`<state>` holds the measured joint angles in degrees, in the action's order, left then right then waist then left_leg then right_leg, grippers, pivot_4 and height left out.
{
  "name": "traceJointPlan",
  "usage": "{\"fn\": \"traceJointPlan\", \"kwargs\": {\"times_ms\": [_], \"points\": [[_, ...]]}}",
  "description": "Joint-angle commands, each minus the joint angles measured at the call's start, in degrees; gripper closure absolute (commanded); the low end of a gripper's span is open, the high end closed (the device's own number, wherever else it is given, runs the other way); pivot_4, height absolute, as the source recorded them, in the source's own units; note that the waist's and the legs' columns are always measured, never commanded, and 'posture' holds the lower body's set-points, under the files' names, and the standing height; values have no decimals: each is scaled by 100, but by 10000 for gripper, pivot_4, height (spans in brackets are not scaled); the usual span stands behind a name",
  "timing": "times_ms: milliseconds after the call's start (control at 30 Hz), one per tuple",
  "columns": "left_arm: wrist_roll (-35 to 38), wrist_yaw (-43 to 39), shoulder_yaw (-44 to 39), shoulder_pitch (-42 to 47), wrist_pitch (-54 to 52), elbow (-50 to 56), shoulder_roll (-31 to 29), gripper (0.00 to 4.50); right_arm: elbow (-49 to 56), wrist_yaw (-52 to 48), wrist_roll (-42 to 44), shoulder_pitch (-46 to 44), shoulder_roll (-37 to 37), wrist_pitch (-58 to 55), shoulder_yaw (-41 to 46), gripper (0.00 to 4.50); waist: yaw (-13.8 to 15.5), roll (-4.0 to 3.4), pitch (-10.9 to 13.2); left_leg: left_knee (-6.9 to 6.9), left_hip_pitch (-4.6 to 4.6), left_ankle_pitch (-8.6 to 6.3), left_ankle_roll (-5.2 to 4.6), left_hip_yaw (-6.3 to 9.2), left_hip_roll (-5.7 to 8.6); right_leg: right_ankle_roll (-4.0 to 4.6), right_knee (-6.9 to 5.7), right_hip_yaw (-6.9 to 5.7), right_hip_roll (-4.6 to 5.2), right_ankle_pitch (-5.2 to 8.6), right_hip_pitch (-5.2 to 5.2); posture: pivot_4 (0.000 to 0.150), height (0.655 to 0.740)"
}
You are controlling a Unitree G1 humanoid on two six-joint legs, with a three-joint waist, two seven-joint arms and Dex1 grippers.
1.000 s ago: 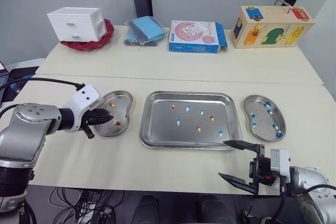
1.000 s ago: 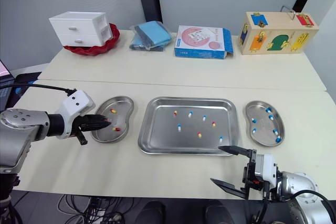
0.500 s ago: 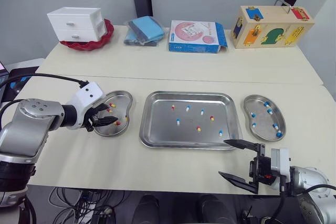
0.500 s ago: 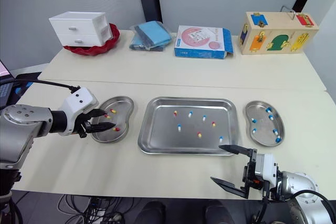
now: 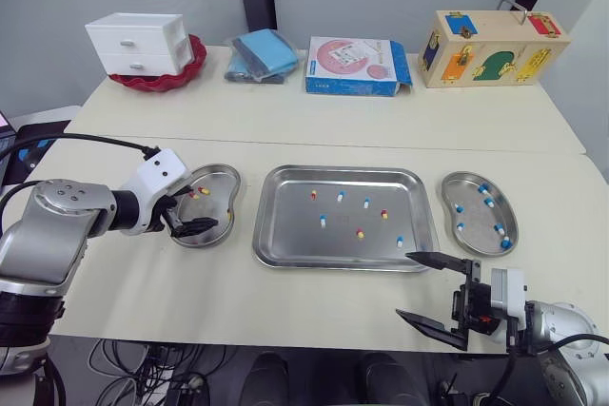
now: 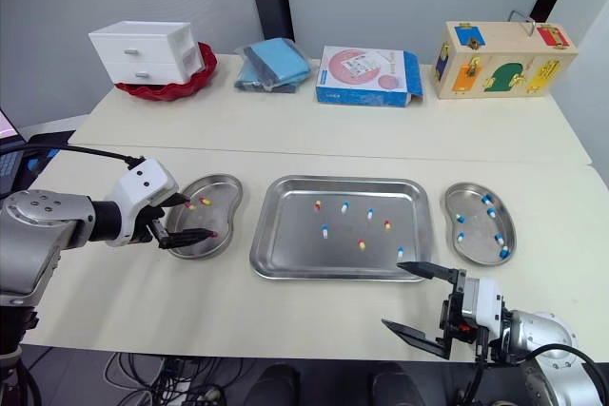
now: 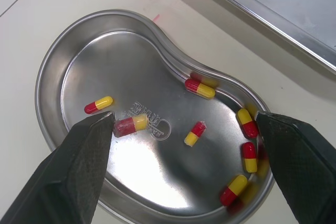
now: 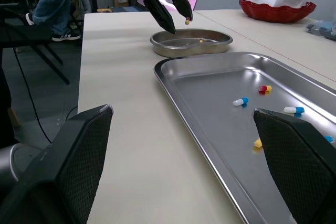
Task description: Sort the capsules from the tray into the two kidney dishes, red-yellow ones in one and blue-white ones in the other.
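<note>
My left gripper (image 5: 194, 214) hangs open just above the left kidney dish (image 5: 217, 169), a red-yellow capsule clinging to one fingertip. In the left wrist view several red-yellow capsules (image 7: 199, 88) lie in that dish (image 7: 52, 61). The steel tray (image 5: 285, 235) in the middle holds several loose capsules, red-yellow (image 5: 360, 232) and blue-white (image 5: 324, 220). The right kidney dish (image 5: 473, 206) holds several blue-white capsules (image 5: 459, 207). My right gripper (image 5: 405, 284) stands open and empty at the table's front edge, in front of the tray's right corner.
At the back stand a white drawer box (image 5: 140, 43) on a red bowl, a blue pack (image 5: 263, 52), a flat carton (image 5: 356, 66) and a wooden lock box (image 5: 493, 47). A black cable (image 5: 76, 145) runs to my left arm. A person's legs (image 8: 55, 3) stand beyond the table.
My left gripper, shut over the left dish a second ago, has spread its fingers wide above it. The right gripper has stayed put.
</note>
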<state>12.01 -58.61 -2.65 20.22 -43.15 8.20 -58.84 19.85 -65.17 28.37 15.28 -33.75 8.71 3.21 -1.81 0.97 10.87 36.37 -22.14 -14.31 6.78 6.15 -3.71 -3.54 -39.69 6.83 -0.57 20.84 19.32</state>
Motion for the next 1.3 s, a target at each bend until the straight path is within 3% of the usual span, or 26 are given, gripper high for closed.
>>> {"fn": "traceJointPlan", "kwargs": {"times_ms": [33,233,367,833,967,1067,1300], "points": [[19,-12,-42,69,100,2,-105,631,137,20,100,3,-14,52,64,0,0,0,0,0,0,0,0,0,0,0,0,0,0,0,0,1500,7400],[-106,16,17,-44,403,-110,-124,631,167,57,111,-12,-21,18,58,0,0,0,0,0,0,0,0,0,0,0,0,0,0,0,0,1500,7400],[369,-54,-215,86,-77,59,50,631,187,81,108,-30,-17,-5,53,0,6,0,0,0,0,0,0,0,0,0,-1,0,0,0,0,1500,7400],[275,-11,-121,25,152,-121,-27,631,264,186,93,-49,-17,-58,8,0,-2,0,0,0,0,0,0,0,0,0,-2,0,0,0,1,1500,7400],[880,-70,-437,216,-469,-8,174,631,295,212,95,-71,-21,-93,-1,0,0,0,0,0,0,0,0,-1,0,0,-2,1,0,0,1,1500,7400],[440,12,-152,35,-32,-140,-67,631,316,226,95,-90,-18,-126,-4,0,-3,0,0,0,0,0,0,-1,0,0,-3,1,0,0,1,1500,7400],[599,-21,-546,-124,99,-119,-142,631,348,247,107,-8,-84,-206,97,0,-3,-1,0,-1,1,0,0,-1,0,0,-4,1,-1,0,3,1500,7400]]}}
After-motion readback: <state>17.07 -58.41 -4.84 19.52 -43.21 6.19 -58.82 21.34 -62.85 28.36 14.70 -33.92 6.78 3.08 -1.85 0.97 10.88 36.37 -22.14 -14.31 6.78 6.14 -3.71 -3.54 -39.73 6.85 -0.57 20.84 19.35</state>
